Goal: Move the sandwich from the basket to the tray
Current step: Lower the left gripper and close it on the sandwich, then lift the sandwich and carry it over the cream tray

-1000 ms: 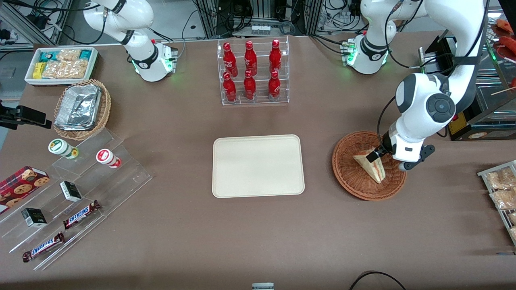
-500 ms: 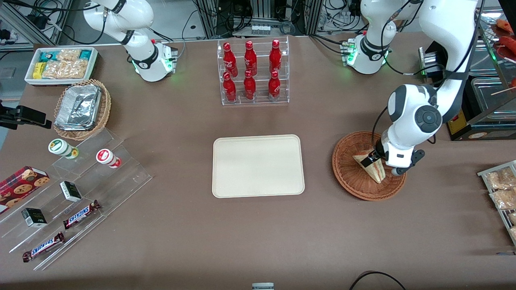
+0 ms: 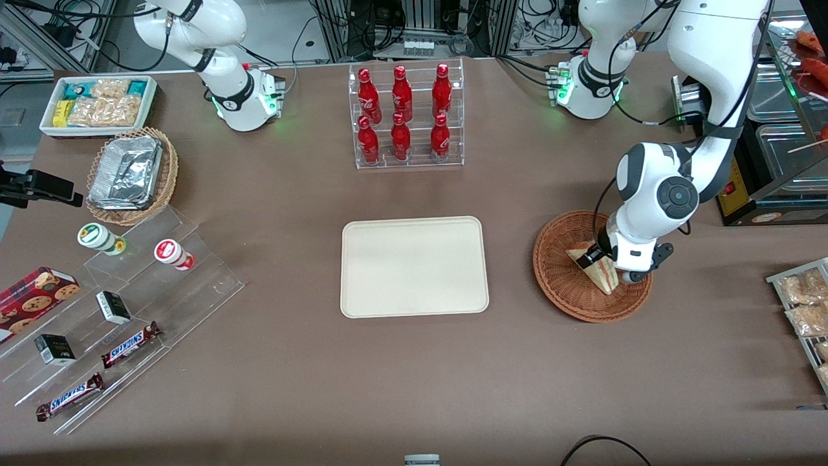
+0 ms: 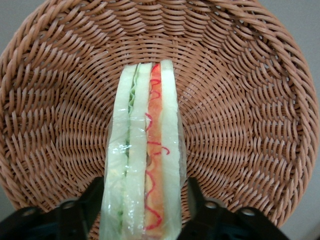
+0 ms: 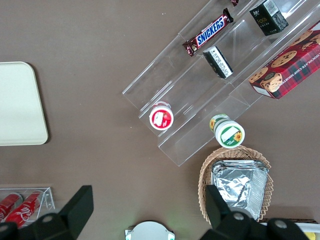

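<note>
The sandwich (image 3: 605, 278) (image 4: 147, 150), a plastic-wrapped wedge with red, orange and green filling, stands on edge in the reddish-brown wicker basket (image 3: 557, 285) (image 4: 240, 100) toward the working arm's end of the table. My gripper (image 3: 596, 259) (image 4: 145, 190) is down inside the basket, open, with one dark finger (image 4: 95, 197) on each side of the sandwich's wide end. A thin gap shows on at least one side. The cream tray (image 3: 414, 266) lies flat beside the basket, at the middle of the table, with nothing on it.
An acrylic rack of red bottles (image 3: 405, 116) stands farther from the front camera than the tray. Toward the parked arm's end are a tan basket of foil containers (image 3: 131, 175), a white snack box (image 3: 98, 103) and clear stepped shelves (image 3: 123, 310) holding snacks. Snack packets (image 3: 805, 304) lie at the working arm's edge.
The left arm has come down and shifted slightly toward the tray, bringing the gripper lower around the sandwich. The sandwich has not moved.
</note>
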